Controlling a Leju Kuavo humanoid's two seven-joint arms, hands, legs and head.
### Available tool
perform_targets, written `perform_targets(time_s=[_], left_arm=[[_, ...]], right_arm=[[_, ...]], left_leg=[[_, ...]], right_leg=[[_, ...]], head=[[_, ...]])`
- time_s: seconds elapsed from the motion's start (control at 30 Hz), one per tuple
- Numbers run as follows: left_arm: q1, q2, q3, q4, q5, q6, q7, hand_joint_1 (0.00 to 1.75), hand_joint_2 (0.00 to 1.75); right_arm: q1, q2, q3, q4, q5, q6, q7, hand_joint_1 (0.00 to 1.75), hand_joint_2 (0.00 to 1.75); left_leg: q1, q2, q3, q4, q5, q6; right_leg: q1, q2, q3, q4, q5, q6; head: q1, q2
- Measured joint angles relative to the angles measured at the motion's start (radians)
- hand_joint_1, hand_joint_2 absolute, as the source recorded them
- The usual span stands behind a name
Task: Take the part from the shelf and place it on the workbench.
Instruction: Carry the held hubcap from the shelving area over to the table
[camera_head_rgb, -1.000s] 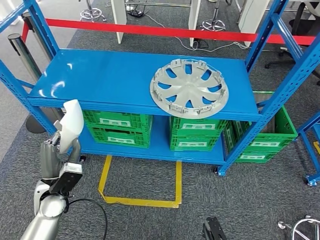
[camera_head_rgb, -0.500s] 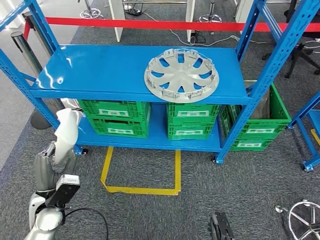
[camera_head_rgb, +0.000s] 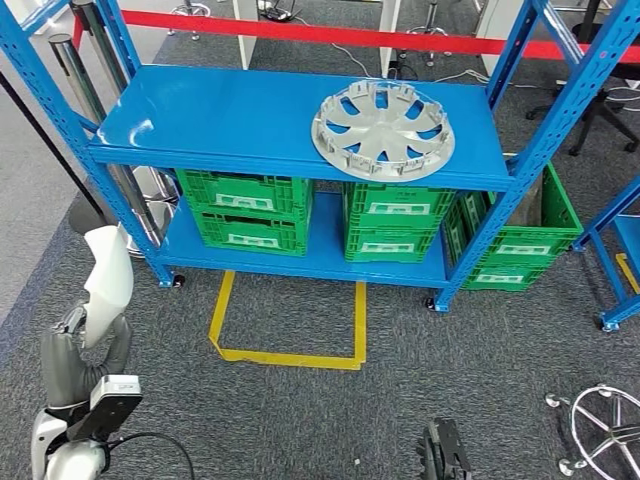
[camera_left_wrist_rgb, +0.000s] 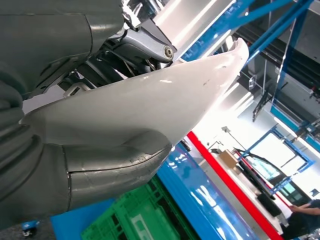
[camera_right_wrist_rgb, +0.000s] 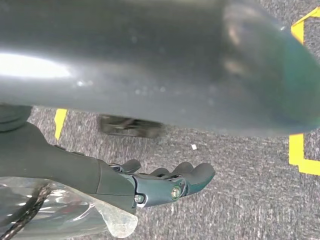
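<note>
Head view: the left hand sits low at the robot's side, clamped on a white part that stands up out of its grip. The blue shelf now lies well ahead of that hand and farther off than a second ago, when the white part stood right against the shelf's front edge; the whole scene has slid, so the robot itself has backed away and begun to turn. A silver wheel cover rests on the top deck, far forward and to the right of the hand, with green crates on the deck below. The right hand is a dark shape low in this view.

Left wrist view: the white part fills the space just beyond the thumb, pressed between it and the darker fingers, with the blue shelf and a green crate behind.

Right wrist view: the right hand hangs over grey carpet, fingers loosely apart and holding nothing.

As I judge it, the pick-up is done and the carry has begun; no bench is in sight yet.
</note>
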Motion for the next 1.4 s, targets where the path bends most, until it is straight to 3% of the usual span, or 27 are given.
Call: perform_targets(time_s=[0.03, 0.1, 0.17, 0.2, 0.23, 0.3, 0.37, 0.4, 0.5, 0.53, 0.6, 0.67, 0.73, 0.77, 0.87, 0.9, 0.93, 1.0, 1.03, 1.07, 1.13, 1.17, 1.2, 1.27, 1.3, 1.37, 1.4], left_arm=[[0.005, -0.001, 0.002, -0.005, -0.003, -0.003, 0.001, 1.75, 1.75], [0.016, -0.003, 0.005, -0.014, -0.011, -0.010, 0.005, 1.75, 1.75], [0.029, -0.008, 0.009, -0.023, -0.018, -0.016, 0.008, 1.75, 1.75], [0.034, -0.009, 0.011, -0.029, -0.020, -0.018, 0.009, 1.75, 1.75], [0.037, -0.010, 0.013, -0.033, -0.020, -0.019, 0.010, 1.75, 1.75], [0.041, -0.012, 0.016, -0.041, -0.021, -0.021, 0.010, 1.75, 1.75], [0.047, -0.015, 0.019, -0.045, -0.020, -0.023, 0.011, 1.75, 1.75], [0.051, -0.016, 0.021, -0.047, -0.020, -0.025, 0.013, 1.75, 1.75], [0.061, -0.019, 0.028, -0.049, -0.018, -0.032, 0.020, 1.75, 1.75], [0.065, -0.020, 0.031, -0.049, -0.018, -0.033, 0.022, 1.75, 1.75], [0.074, -0.023, 0.037, -0.049, -0.016, -0.035, 0.024, 1.75, 1.75], [0.082, -0.026, 0.042, -0.052, -0.015, -0.036, 0.025, 1.75, 1.75], [0.086, -0.028, 0.045, -0.058, -0.016, -0.038, 0.025, 1.75, 1.75], [0.087, -0.030, 0.046, -0.061, -0.017, -0.039, 0.025, 1.75, 1.75], [0.094, -0.035, 0.052, -0.067, -0.022, -0.040, 0.025, 1.75, 1.75], [0.096, -0.037, 0.053, -0.068, -0.023, -0.040, 0.025, 1.75, 1.75], [0.097, -0.040, 0.054, -0.070, -0.024, -0.041, 0.025, 1.75, 1.75], [0.098, -0.043, 0.057, -0.073, -0.026, -0.042, 0.026, 1.75, 1.75], [0.099, -0.045, 0.058, -0.073, -0.026, -0.042, 0.026, 1.75, 1.75], [0.100, -0.047, 0.060, -0.074, -0.027, -0.042, 0.026, 1.75, 1.75], [0.104, -0.049, 0.061, -0.074, -0.027, -0.042, 0.026, 1.75, 1.75], [0.106, -0.050, 0.061, -0.074, -0.027, -0.042, 0.026, 1.75, 1.75], [0.107, -0.050, 0.062, -0.075, -0.027, -0.042, 0.027, 1.75, 1.75], [0.109, -0.050, 0.066, -0.080, -0.028, -0.042, 0.029, 1.75, 1.75], [0.109, -0.050, 0.068, -0.083, -0.029, -0.042, 0.030, 1.75, 1.75], [0.110, -0.051, 0.071, -0.085, -0.030, -0.043, 0.030, 1.75, 1.75], [0.112, -0.051, 0.073, -0.085, -0.030, -0.043, 0.030, 1.75, 1.75]], right_arm=[[-0.002, -0.001, -0.001, 0.000, 0.002, 0.004, -0.003, 0.00, 0.00], [-0.006, -0.001, -0.003, -0.002, 0.005, 0.015, -0.010, 0.00, 0.00], [-0.009, -0.001, -0.005, -0.005, 0.005, 0.024, -0.015, 0.00, 0.00], [-0.012, -0.002, -0.006, -0.007, 0.005, 0.027, -0.017, 0.00, 0.00], [-0.015, -0.003, -0.006, -0.009, 0.005, 0.028, -0.018, 0.00, 0.00], [-0.020, -0.005, -0.006, -0.012, 0.004, 0.030, -0.018, 0.00, 0.00], [-0.019, -0.004, -0.006, -0.012, 0.003, 0.034, -0.019, 0.00, 0.00], [-0.018, -0.004, -0.008, -0.012, 0.001, 0.037, -0.019, 0.00, 0.00], [-0.019, -0.005, -0.014, -0.013, -0.003, 0.049, -0.017, 0.00, 0.00], [-0.020, -0.005, -0.016, -0.013, -0.003, 0.052, -0.016, 0.00, 0.00], [-0.021, -0.005, -0.019, -0.013, -0.003, 0.055, -0.012, 0.00, 0.00], [-0.022, -0.005, -0.021, -0.013, -0.001, 0.055, -0.009, 0.00, 0.00], [-0.025, -0.005, -0.021, -0.014, 0.001, 0.055, -0.007, 0.00, 0.00], [-0.026, -0.005, -0.021, -0.014, 0.002, 0.055, -0.007, 0.00, 0.00], [-0.024, -0.005, -0.021, -0.013, 0.006, 0.056, -0.008, 0.00, 0.00], [-0.022, -0.005, -0.021, -0.013, 0.007, 0.056, -0.008, 0.00, 0.00], [-0.021, -0.005, -0.021, -0.013, 0.007, 0.057, -0.008, 0.00, 0.00], [-0.021, -0.005, -0.021, -0.013, 0.007, 0.058, -0.008, 0.00, 0.00], [-0.022, -0.005, -0.021, -0.013, 0.007, 0.059, -0.008, 0.00, 0.00], [-0.022, -0.005, -0.021, -0.013, 0.007, 0.059, -0.008, 0.00, 0.00], [-0.023, -0.005, -0.022, -0.013, 0.008, 0.060, -0.008, 0.00, 0.00], [-0.024, -0.005, -0.022, -0.013, 0.008, 0.058, -0.008, 0.00, 0.00], [-0.026, -0.005, -0.022, -0.013, 0.009, 0.055, -0.008, 0.00, 0.00], [-0.032, -0.005, -0.022, -0.014, 0.012, 0.047, -0.008, 0.00, 0.00], [-0.035, -0.005, -0.022, -0.015, 0.014, 0.044, -0.009, 0.00, 0.00], [-0.034, -0.004, -0.022, -0.015, 0.018, 0.041, -0.009, 0.00, 0.00], [-0.032, -0.004, -0.022, -0.014, 0.018, 0.039, -0.008, 0.00, 0.00]], left_leg=[[-0.003, 0.000, -0.013, 0.000, 0.011, 0.001], [-0.008, 0.000, -0.040, 0.001, 0.032, 0.002], [-0.013, 0.000, -0.062, 0.002, 0.052, 0.000], [-0.015, -0.001, -0.071, 0.003, 0.061, -0.002], [-0.017, 0.000, -0.078, 0.004, 0.072, -0.005], [-0.016, 0.001, -0.087, 0.001, 0.095, -0.014], [-0.014, -0.002, -0.095, 0.000, 0.100, -0.026], [-0.012, -0.003, -0.100, 0.014, 0.075, -0.033], [-0.002, -0.005, -0.125, 0.168, -0.081, -0.052], [0.001, -0.005, -0.130, 0.231, -0.112, -0.056], [0.006, -0.005, -0.111, 0.289, -0.098, -0.064], [0.011, -0.005, -0.036, 0.217, -0.051, -0.069], [0.011, -0.006, 0.057, 0.085, -0.059, -0.064], [0.008, -0.006, 0.083, 0.039, -0.071, -0.057], [0.000, -0.004, 0.072, 0.010, -0.060, -0.028], [0.001, -0.002, 0.060, 0.008, -0.047, -0.018], [0.002, 0.000, 0.045, 0.006, -0.033, -0.010], [0.002, 0.002, 0.009, 0.006, -0.003, -0.001], [0.002, 0.002, -0.011, 0.007, 0.014, -0.001], [0.002, 0.002, -0.033, 0.008, 0.030, -0.001], [0.002, 0.002, -0.077, 0.010, 0.063, -0.006], [0.002, 0.002, -0.095, 0.011, 0.078, -0.009], [0.002, 0.002, -0.111, 0.013, 0.092, -0.014], [0.000, 0.002, -0.129, 0.014, 0.120, -0.025], [0.001, 0.003, -0.132, 0.012, 0.135, -0.031], [0.005, 0.002, -0.135, 0.001, 0.160, -0.043], [0.007, 0.000, -0.138, 0.004, 0.149, -0.049]], right_leg=[[0.000, 0.000, -0.004, 0.053, -0.021, -0.001], [0.002, 0.001, 0.028, 0.075, 0.004, -0.007], [0.008, 0.002, 0.120, -0.026, 0.059, -0.022], [0.012, 0.002, 0.180, -0.106, 0.065, -0.030], [0.016, 0.003, 0.228, -0.179, 0.059, -0.036], [0.022, 0.003, 0.267, -0.255, 0.044, -0.040], [0.019, 0.000, 0.251, -0.262, 0.061, -0.046], [0.017, -0.003, 0.243, -0.264, 0.074, -0.052], [0.014, -0.009, 0.203, -0.255, 0.110, -0.065], [0.014, -0.010, 0.185, -0.247, 0.121, -0.065], [0.013, -0.012, 0.142, -0.228, 0.140, -0.061], [0.011, -0.013, 0.098, -0.204, 0.156, -0.054], [0.011, -0.013, 0.066, -0.183, 0.169, -0.043], [0.011, -0.013, 0.058, -0.179, 0.178, -0.036], [0.005, -0.011, 0.043, -0.181, 0.199, -0.016], [0.004, -0.009, 0.035, -0.172, 0.181, -0.010], [0.002, -0.006, 0.024, -0.147, 0.140, -0.005], [0.000, -0.002, -0.001, -0.045, 0.025, 0.002], [0.000, -0.001, -0.008, 0.016, -0.014, 0.004], [0.000, 0.000, -0.006, 0.065, -0.023, 0.005], [0.000, 0.000, 0.033, 0.092, 0.032, 0.004], [0.000, 0.000, 0.075, 0.060, 0.065, 0.003], [0.000, 0.001, 0.138, -0.007, 0.074, 0.001], [0.003, 0.003, 0.261, -0.174, 0.036, -0.007], [0.006, 0.004, 0.297, -0.231, 0.015, -0.011], [0.008, 0.002, 0.295, -0.254, 0.017, -0.025], [0.008, -0.001, 0.284, -0.253, 0.030, -0.034]], head=[[0.000, 0.000], [0.000, 0.000], [0.000, 0.000], [0.000, 0.000], [-0.001, 0.000], [-0.001, 0.000], [-0.001, 0.000], [-0.001, 0.000], [-0.004, 0.000], [-0.004, 0.000], [-0.004, 0.000], [-0.004, 0.000], [-0.004, 0.000], [-0.004, 0.000], [-0.005, 0.000], [-0.004, 0.000], [-0.002, 0.000], [0.001, 0.000], [0.001, 0.000], [0.001, 0.000], [0.001, 0.000], [0.001, 0.000], [0.001, 0.000], [0.001, 0.000], [0.001, 0.000], [0.001, 0.000], [0.000, 0.000]])
